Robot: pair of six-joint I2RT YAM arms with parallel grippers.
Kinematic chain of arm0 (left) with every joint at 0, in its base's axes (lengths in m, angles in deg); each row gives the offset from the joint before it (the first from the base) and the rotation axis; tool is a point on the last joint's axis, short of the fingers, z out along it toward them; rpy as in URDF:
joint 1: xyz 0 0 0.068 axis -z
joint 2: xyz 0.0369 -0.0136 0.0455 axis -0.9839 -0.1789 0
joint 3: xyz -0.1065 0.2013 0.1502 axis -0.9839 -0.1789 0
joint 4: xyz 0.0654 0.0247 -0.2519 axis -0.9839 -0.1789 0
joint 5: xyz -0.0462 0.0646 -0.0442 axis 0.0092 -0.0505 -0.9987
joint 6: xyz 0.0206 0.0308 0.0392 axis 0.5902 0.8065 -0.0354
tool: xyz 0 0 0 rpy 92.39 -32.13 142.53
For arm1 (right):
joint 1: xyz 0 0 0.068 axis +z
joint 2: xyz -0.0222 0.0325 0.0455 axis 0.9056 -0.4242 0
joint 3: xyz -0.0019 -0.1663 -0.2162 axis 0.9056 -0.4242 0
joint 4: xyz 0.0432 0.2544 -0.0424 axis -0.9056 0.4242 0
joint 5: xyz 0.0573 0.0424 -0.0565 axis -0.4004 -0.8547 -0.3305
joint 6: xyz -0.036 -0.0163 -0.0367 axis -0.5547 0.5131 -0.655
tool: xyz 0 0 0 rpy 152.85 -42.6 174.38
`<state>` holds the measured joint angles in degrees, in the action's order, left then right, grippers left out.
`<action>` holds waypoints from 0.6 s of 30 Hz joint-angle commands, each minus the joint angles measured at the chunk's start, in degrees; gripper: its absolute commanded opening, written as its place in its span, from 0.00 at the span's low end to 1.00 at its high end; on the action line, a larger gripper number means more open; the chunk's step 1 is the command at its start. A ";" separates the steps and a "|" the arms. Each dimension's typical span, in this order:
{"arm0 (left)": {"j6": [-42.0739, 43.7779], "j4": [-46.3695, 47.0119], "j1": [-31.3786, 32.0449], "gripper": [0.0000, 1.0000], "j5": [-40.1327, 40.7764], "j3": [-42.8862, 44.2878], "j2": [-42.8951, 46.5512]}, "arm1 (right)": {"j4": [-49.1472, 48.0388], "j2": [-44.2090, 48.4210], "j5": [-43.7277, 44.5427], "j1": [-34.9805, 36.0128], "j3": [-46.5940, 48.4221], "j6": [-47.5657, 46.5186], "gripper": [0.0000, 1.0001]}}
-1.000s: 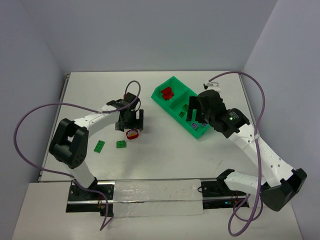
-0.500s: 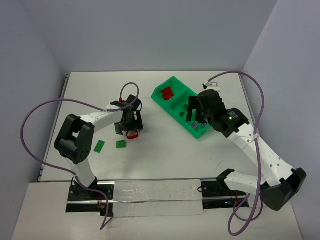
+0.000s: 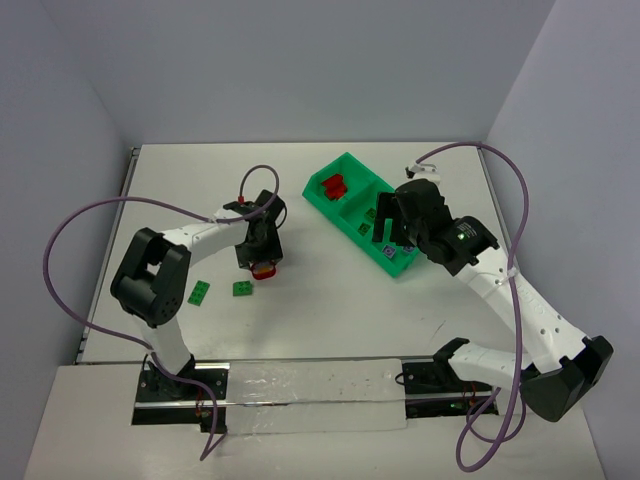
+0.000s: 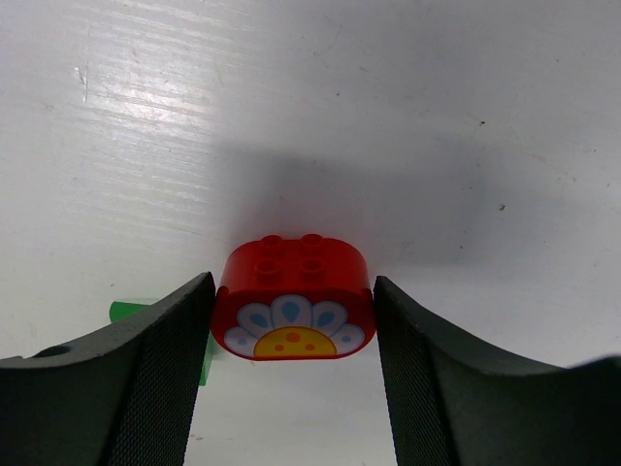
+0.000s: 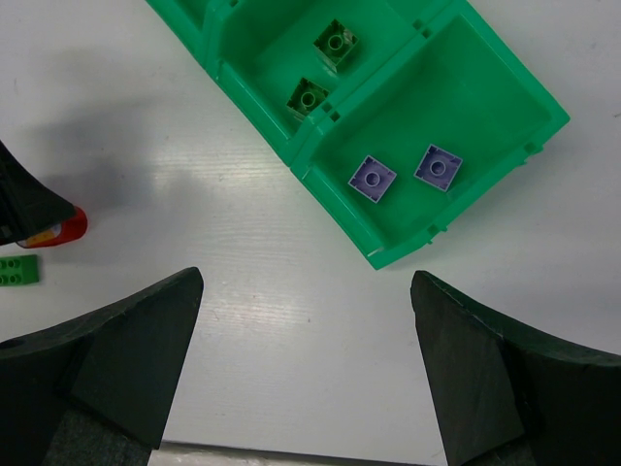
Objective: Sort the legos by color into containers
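Note:
The rounded red lego with a pale flower face [image 4: 293, 291] rests on the table between my left gripper's [image 4: 293, 359] fingers, which touch both its ends. From above, that gripper [image 3: 264, 262] stands over the red piece [image 3: 265, 269]. Two green legos [image 3: 199, 292] [image 3: 243, 288] lie on the table to its left. The green tray [image 3: 350, 165] holds red legos [image 3: 333, 186] in its far compartment, two green legos [image 5: 336, 40] [image 5: 309, 95] in the middle and two purple legos [image 5: 373, 178] [image 5: 438, 167] in the near one. My right gripper [image 5: 306, 369] is open and empty above the table beside the tray's near end.
The tray [image 5: 466, 107] lies diagonally at the back right of the white table. In the right wrist view the red piece [image 5: 60, 230] and one green lego [image 5: 17, 271] show at the left edge. A green lego [image 4: 126, 313] peeks out behind my left finger.
My left gripper has come down and turned over the rounded red lego, and its fingers now bracket it. The right arm has not moved.

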<state>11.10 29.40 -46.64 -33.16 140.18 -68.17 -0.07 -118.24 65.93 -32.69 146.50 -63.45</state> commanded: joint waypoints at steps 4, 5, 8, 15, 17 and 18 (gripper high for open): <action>-0.54 -2.90 0.96 0.38 1.26 4.50 0.43 | -1.76 1.25 0.57 -0.39 0.39 -0.07 0.95; -0.31 -3.60 0.96 0.34 1.57 5.90 0.74 | -1.76 1.36 0.68 -0.39 0.39 -0.07 0.95; 0.51 -5.18 0.96 0.25 2.02 12.82 0.98 | -1.76 1.67 0.98 -0.39 0.39 0.00 0.95; 3.66 -7.50 0.96 0.25 -0.27 31.40 -7.11 | -1.56 2.70 1.67 -0.39 -0.22 0.40 0.95; 5.19 -7.40 0.96 0.25 -1.62 41.75 -11.86 | -1.17 2.89 1.86 -0.39 -0.22 0.69 0.95; 5.66 -7.27 0.96 0.25 -2.31 45.77 -15.05 | -0.98 2.95 1.96 -0.39 -0.18 0.76 0.95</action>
<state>13.71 22.85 -46.01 -33.19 173.87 -75.44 -0.07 -116.92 66.27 -32.69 146.34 -63.41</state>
